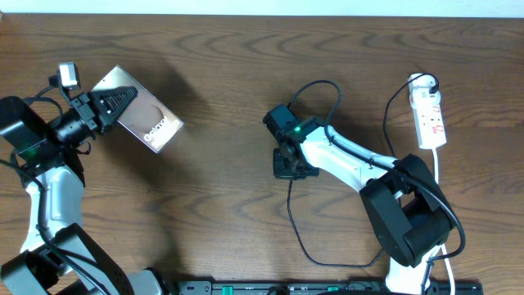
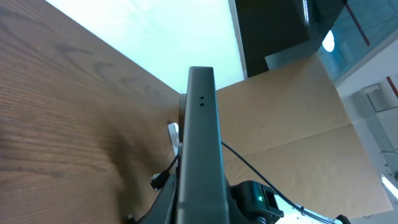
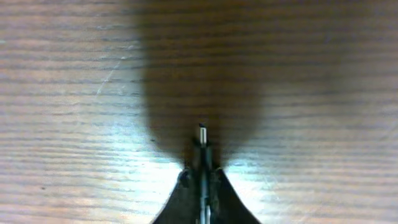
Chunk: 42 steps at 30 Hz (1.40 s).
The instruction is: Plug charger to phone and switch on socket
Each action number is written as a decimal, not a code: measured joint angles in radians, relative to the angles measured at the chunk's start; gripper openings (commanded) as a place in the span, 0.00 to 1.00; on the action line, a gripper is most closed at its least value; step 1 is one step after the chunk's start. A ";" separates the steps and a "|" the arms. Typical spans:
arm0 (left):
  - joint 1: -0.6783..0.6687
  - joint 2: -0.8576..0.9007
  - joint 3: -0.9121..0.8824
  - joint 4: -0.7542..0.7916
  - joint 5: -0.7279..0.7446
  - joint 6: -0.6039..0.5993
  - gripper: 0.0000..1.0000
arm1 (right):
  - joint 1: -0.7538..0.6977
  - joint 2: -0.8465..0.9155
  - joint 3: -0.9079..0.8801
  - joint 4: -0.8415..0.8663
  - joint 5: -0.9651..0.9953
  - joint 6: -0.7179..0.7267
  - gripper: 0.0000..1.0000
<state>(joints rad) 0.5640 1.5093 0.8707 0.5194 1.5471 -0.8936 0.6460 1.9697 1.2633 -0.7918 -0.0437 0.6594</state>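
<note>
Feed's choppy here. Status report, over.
Left hand shut on phone. Right hand shut on charger plug, not yet inserted. Socket far right, untouched. Nothing between plug and phone.

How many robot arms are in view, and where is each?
2. The left arm is at the left edge; the left tool holds the phone. The right arm reaches to the middle; the right tool holds the charger. None seems hidden.

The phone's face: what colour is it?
The phone is glossy bronze-brown with white lettering; overhead view shows it best.
</note>
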 measured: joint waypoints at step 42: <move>-0.090 0.000 0.000 0.000 0.000 0.000 0.07 | -0.025 0.018 -0.012 1.028 -1.320 -0.346 0.01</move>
<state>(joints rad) 0.4740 1.5093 0.8707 0.5194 1.5471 -0.8936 0.6209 1.9881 1.2510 0.2359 -1.3640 0.3130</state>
